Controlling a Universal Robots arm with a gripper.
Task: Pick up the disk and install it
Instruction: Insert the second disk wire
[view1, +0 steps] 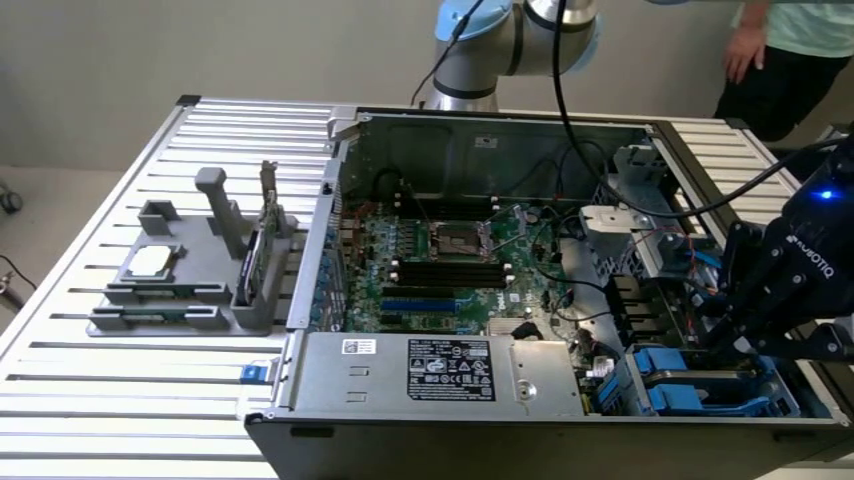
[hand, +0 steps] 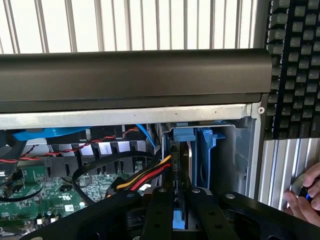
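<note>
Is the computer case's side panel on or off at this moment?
Off. The computer case lies open on its side, with the motherboard and power supply exposed from above in the exterior view.

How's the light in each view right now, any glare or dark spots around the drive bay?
Exterior view: even room light, but the gripper and the bay sit in shade; a blue lamp glows on the wrist. Wrist view: the slats behind the case are washed out bright, the fingers nearly black.

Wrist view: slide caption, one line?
Gripper closed on the blue-framed disk, edge-on in the open computer case's drive bay.
</note>
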